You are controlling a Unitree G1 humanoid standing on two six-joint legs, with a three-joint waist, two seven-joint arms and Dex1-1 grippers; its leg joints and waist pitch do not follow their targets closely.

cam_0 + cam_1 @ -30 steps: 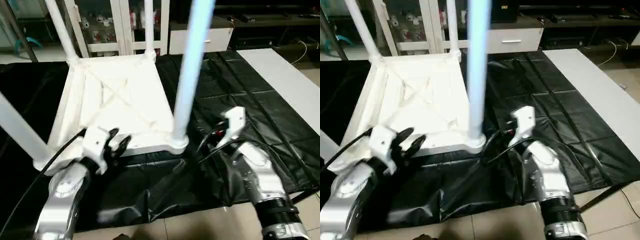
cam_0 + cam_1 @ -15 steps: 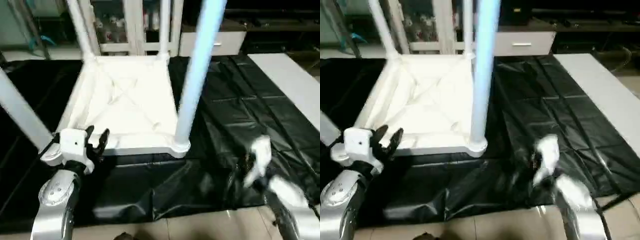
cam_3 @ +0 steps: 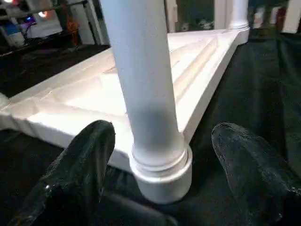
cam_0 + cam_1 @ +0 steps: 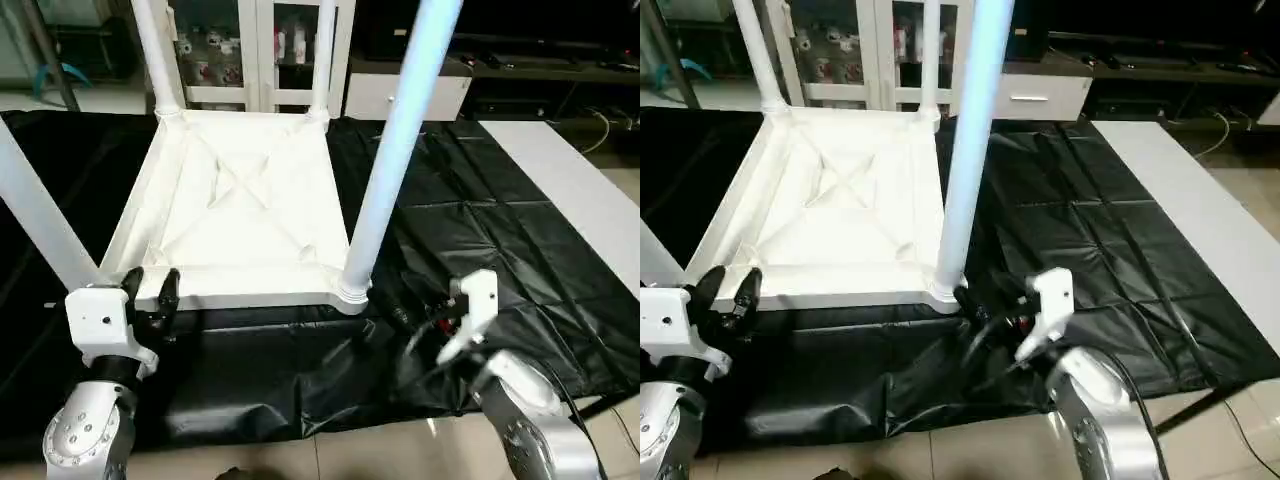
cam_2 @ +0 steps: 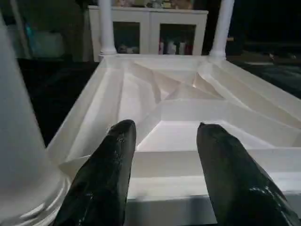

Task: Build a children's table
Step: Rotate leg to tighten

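Note:
The children's table lies upside down on the black cloth, its ribbed top facing up and its legs standing in the corner sockets. The near right leg rises close in front of me. My left gripper hangs open just before the top's near rim, close to the near left leg, with nothing between its fingers. My right gripper is open, low at the foot of the near right leg. That leg's socket sits just beyond the gap between the fingers, untouched.
A flat white board lies at the right on the black-draped worktable. The cloth's crumpled front edge hangs over a tiled floor. A white cabinet stands behind the table.
My left gripper has slid left along the near rim towards the near left corner. My right arm dropped back and came in low at the near right leg's base.

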